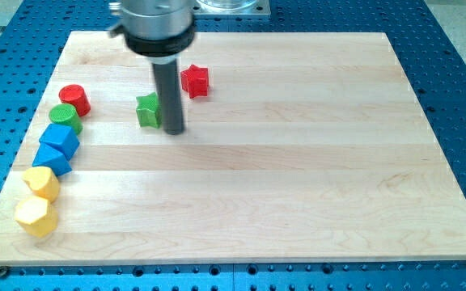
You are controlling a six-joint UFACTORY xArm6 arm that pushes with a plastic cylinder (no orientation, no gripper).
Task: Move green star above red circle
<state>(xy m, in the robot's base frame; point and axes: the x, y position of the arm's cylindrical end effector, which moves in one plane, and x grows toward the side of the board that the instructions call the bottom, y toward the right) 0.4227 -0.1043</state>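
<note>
The green star [147,111] lies on the wooden board in the upper left part of the view. My tip [173,129] rests right beside it, on its right side and a little lower, touching or nearly touching it. The red circle [74,99] sits further to the view's left, near the board's left edge, at about the same height as the star.
A red star [194,81] lies up and right of the rod. Below the red circle, along the left edge, run a green circle [66,118], two blue blocks [59,140] [52,161] and two yellow blocks [41,183] [36,217]. The board's left edge [23,170] is close.
</note>
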